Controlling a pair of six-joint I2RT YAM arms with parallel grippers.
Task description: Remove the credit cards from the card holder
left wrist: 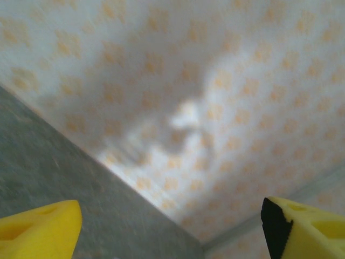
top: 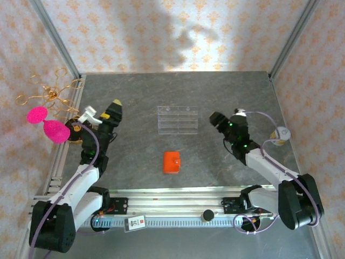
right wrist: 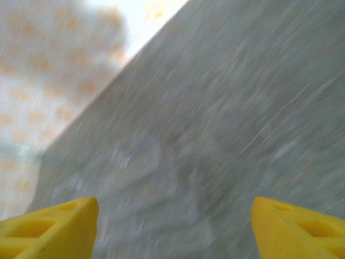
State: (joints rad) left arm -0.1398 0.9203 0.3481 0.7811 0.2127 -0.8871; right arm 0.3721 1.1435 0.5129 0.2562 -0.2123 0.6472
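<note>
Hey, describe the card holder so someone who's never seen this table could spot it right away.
On the grey table, look just beyond the middle of the metal rail at the near edge. The card holder lies there closed, nearer than the clear acrylic rack; it is the only small orange-red square.

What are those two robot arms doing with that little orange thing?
Nothing is being held right now. The orange card holder lies folded shut on the table, between the two arms and nearer to them than the clear rack. The left pincer and the right pincer are both open, one off to each side of it, touching nothing. Nothing has been taken out yet.
</note>
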